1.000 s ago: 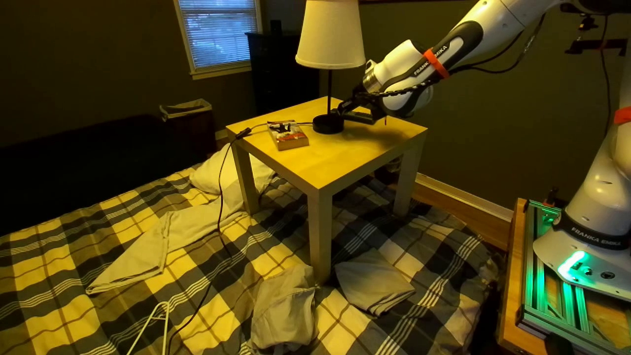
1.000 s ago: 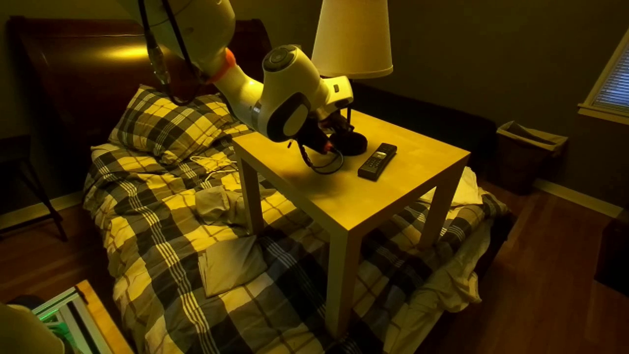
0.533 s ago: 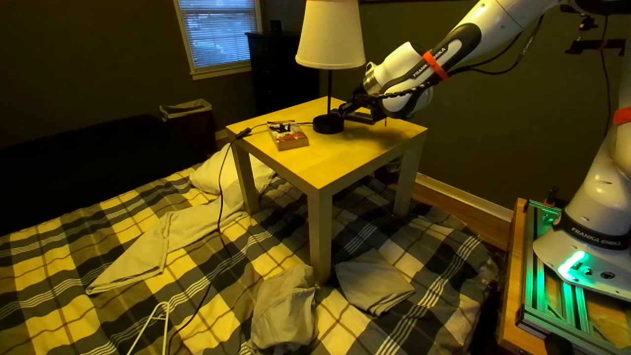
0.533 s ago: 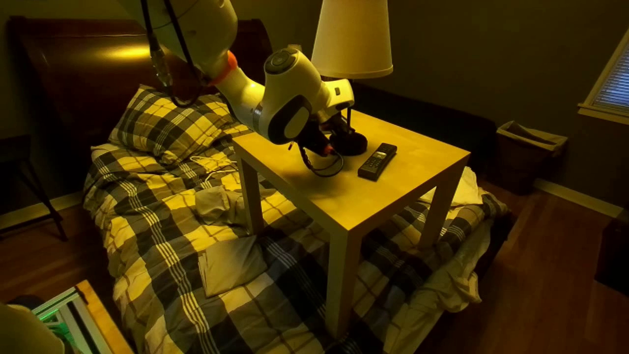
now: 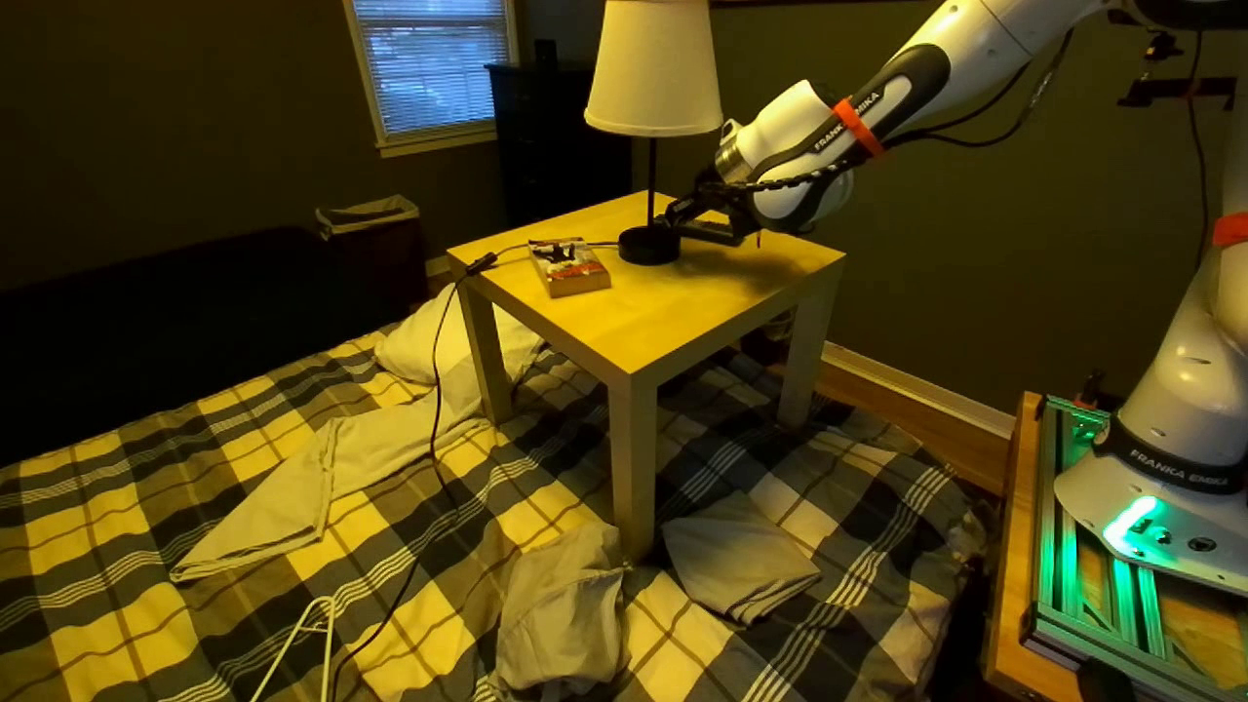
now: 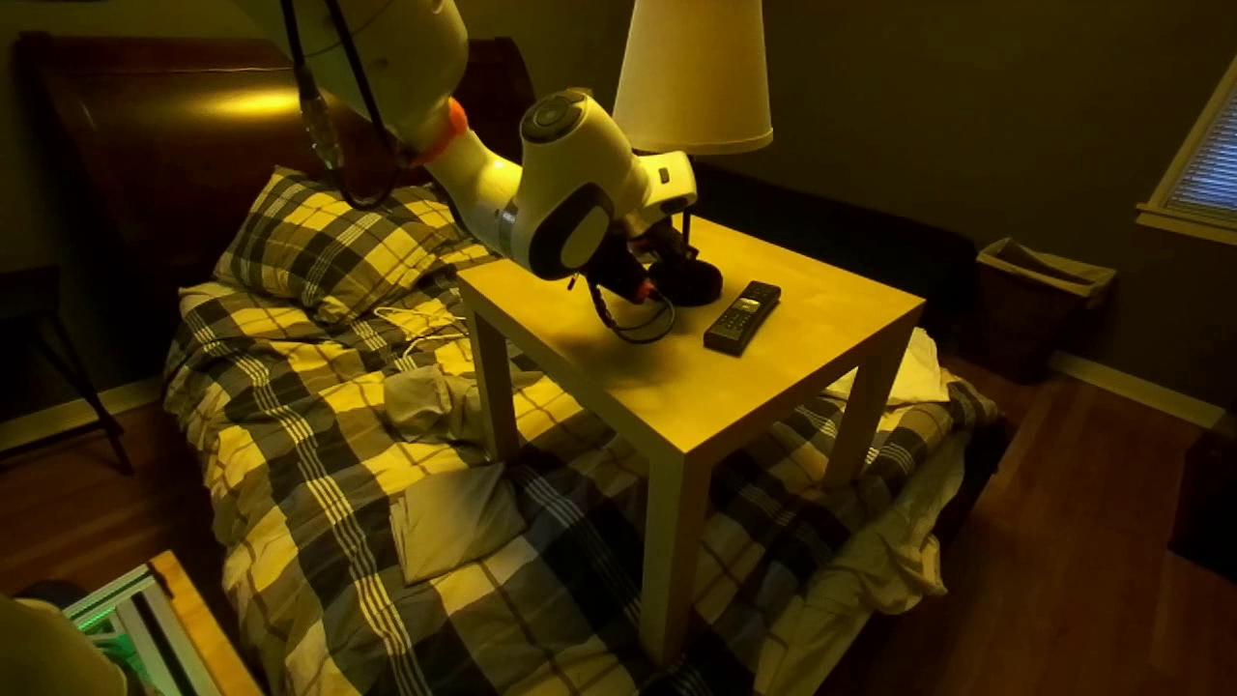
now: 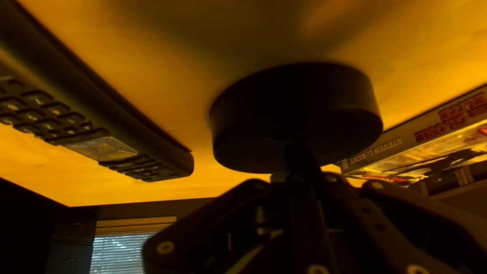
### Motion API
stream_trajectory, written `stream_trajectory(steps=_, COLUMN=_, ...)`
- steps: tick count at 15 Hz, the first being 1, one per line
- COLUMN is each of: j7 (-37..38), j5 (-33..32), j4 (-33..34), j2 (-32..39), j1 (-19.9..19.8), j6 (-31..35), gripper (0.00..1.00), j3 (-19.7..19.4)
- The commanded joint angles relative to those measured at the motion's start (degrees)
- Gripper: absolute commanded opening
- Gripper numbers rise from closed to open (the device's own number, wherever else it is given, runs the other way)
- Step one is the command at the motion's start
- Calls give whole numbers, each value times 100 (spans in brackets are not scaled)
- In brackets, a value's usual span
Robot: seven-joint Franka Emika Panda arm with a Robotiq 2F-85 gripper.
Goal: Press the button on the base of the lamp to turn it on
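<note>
The lamp (image 5: 655, 73) stands upright on a small light wood table, its cream shade showing no clear glow; it also shows in an exterior view (image 6: 694, 82). Its round dark base (image 5: 649, 248) shows in both exterior views (image 6: 698, 285) and large in the wrist view (image 7: 251, 142), which is upside down. No button can be made out on the dark base. My gripper (image 5: 667, 222) is tilted down at the base beside the stem. In the wrist view its fingers (image 7: 300, 156) come together, shut with nothing visible between them, overlapping the base's top. Whether the tips touch it is too dark to tell.
A book (image 5: 570, 268) lies beside the base, and a dark cordless phone (image 6: 742, 317) lies on the other side. A cord with an inline switch (image 5: 481, 263) runs off the table edge (image 5: 546, 317). The table stands on a bed with plaid bedding (image 5: 390, 517).
The gripper and wrist dip slightly toward the base half a second ago, then sit slightly higher now. The lamp, book and phone have not moved, and the shade looks equally bright.
</note>
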Motion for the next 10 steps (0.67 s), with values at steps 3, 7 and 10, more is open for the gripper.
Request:
stream_trajectory(steps=3, j7=198, j5=-98, j4=111, j2=165, j1=79, j6=208, gripper=0, j3=-88)
stream_trajectory(steps=7, j7=190, j5=-104, j4=113, j2=217, j1=84, j6=280, gripper=0, j3=-119)
stream_trajectory(steps=10, j7=182, j5=-105, j4=96, j2=236, j1=89, j6=257, gripper=0, j3=-162)
